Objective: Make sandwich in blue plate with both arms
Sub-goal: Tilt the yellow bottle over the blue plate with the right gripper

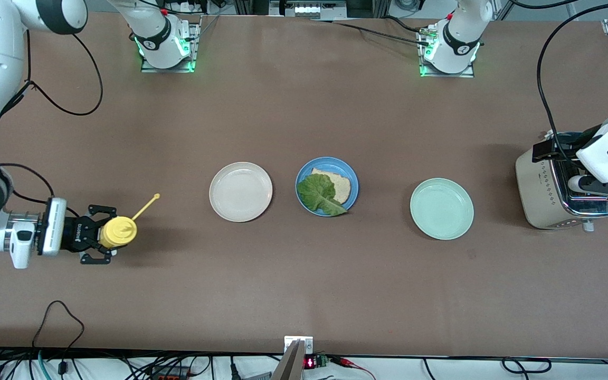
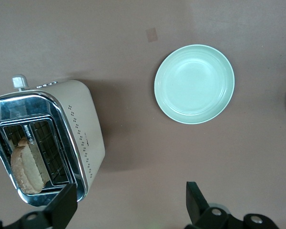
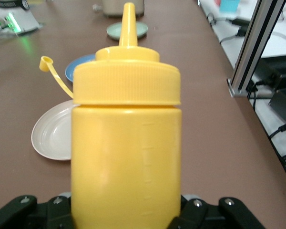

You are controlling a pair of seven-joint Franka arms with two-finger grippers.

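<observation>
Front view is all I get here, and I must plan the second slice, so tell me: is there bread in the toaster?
Observer: Yes. The left wrist view shows one slice of toast standing in a slot of the toaster.
Operator: Is the left gripper ready to take it?
Observer: The left gripper hangs open above the toaster's edge, holding nothing.
Operator: And the right gripper, does it really hold the bottle?
Observer: The right wrist view shows the right gripper shut on the yellow squeeze bottle, which stands upright with its cap off the nozzle.
</observation>
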